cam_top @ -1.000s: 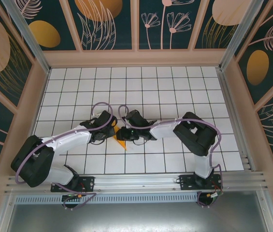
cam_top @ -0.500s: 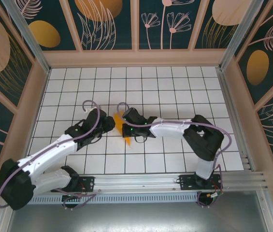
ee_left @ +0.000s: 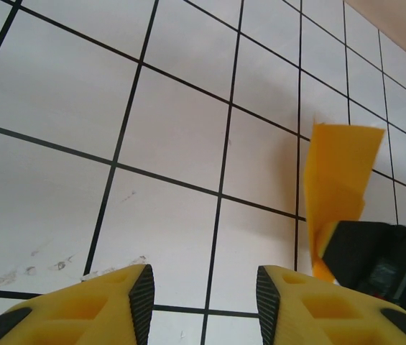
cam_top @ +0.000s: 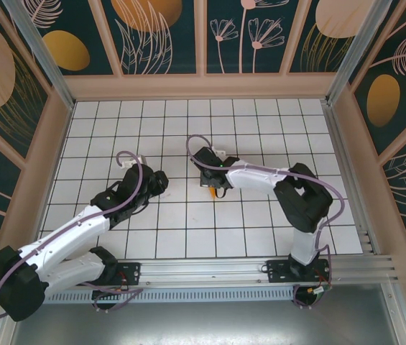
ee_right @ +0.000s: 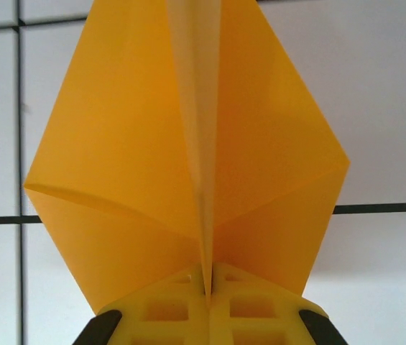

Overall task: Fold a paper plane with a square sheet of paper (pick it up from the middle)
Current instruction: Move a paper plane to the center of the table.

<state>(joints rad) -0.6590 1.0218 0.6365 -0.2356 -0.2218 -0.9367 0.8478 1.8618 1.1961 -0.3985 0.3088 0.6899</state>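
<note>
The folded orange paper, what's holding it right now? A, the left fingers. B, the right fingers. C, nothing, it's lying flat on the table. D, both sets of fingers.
B: the right wrist view shows the folded orange paper pinched at its centre crease between the shut right fingers, while the left fingers stand apart, gripping nothing.

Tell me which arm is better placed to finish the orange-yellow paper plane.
Right. The right gripper is shut on the folded orange-yellow paper plane at its centre crease; the left gripper stands open, empty, apart from it.
</note>
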